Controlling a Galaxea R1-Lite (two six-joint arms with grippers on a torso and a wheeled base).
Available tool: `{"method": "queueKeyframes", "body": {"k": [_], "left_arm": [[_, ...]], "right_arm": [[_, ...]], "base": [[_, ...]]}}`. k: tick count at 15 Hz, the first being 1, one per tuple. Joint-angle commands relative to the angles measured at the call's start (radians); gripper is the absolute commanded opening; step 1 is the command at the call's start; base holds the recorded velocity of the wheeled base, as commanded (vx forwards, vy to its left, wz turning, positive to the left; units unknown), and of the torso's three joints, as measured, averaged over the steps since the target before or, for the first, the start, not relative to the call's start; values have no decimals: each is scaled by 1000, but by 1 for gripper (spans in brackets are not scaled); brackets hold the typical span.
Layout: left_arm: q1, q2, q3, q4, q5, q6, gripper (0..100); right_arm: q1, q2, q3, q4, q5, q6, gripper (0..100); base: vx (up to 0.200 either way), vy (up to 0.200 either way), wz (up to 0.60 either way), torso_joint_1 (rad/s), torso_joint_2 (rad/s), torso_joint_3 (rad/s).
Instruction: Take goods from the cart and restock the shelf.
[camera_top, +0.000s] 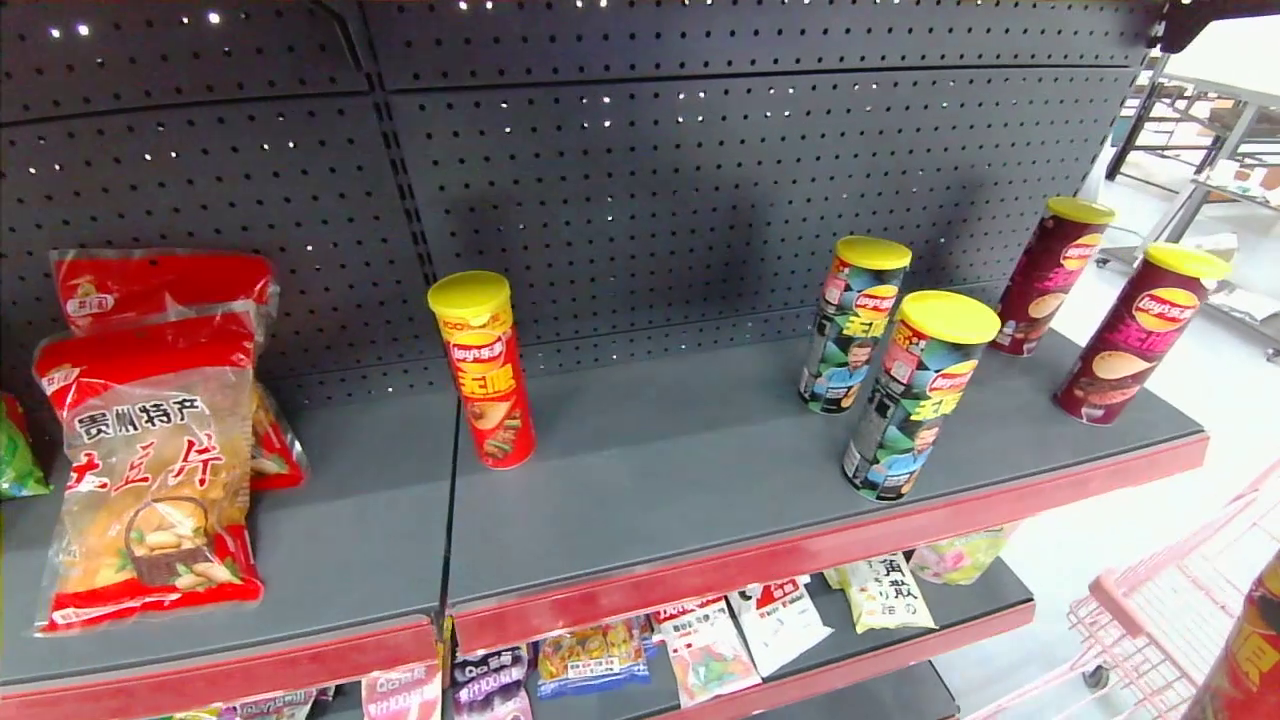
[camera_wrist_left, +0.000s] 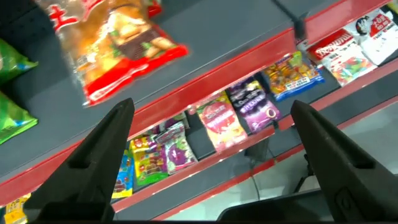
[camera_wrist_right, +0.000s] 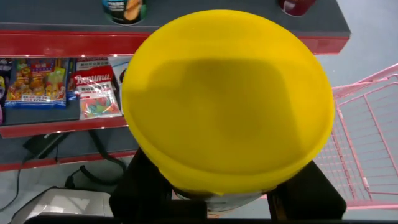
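The right pincer (camera_wrist_right: 227, 196) is clamped on a chip can (camera_wrist_right: 227, 99) with a yellow lid, one dark finger on each side of its body. The pink cart (camera_wrist_right: 367, 137) stands just beside this pincer, and the shelf (camera_top: 700, 470) lies ahead of it, bearing an upright red can (camera_top: 483, 370) well apart from a group of four cans (camera_top: 920, 400). The left pincer (camera_wrist_left: 211, 155) has its fingers spread wide apart, with the shelf's red front edge and a red snack bag (camera_wrist_left: 118, 50) beyond them.
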Motion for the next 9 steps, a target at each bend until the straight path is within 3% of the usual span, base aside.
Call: {"method": "queueKeyframes", "body": {"k": [1,4,6,8,9], "left_arm": [[1,-6,2,-1,0,1,100],[-1,-33,14,-3,-3,45,100],[-3,-24,16,-9,-9,50,100],[-3,77,10,-83,-12,42,100],[2,251,6,-242,-17,-1,100]], "right_arm": [[1,-5,0,0,0,-1,0],[4,-54,16,3,1,-1,0],[7,-130,65,0,1,-8,0],[10,-182,76,0,24,-8,0],[8,-203,79,-1,61,-7,0]], "base": [[0,0,0,0,0,0],[0,0,0,0,0,0],[0,0,0,0,0,0],[0,0,0,0,0,0],[0,0,0,0,0,0]]}}
